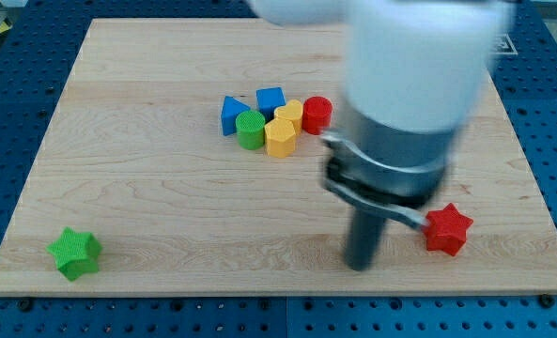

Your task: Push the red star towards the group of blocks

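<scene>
The red star [448, 228] lies near the view's bottom right on the wooden board [146, 188]. My tip [359, 266] rests on the board to the star's left, a short gap away. The group of blocks sits at the upper middle: a blue block [231, 114], a blue block [270, 98], a green cylinder [251, 129], a yellow block [289, 113], a yellow hexagon [280, 137] and a red cylinder [317, 114]. The arm's wide body hides the board to the right of the group.
A green star [75, 253] lies alone near the view's bottom left corner. The board's edges border a blue perforated table [15, 75].
</scene>
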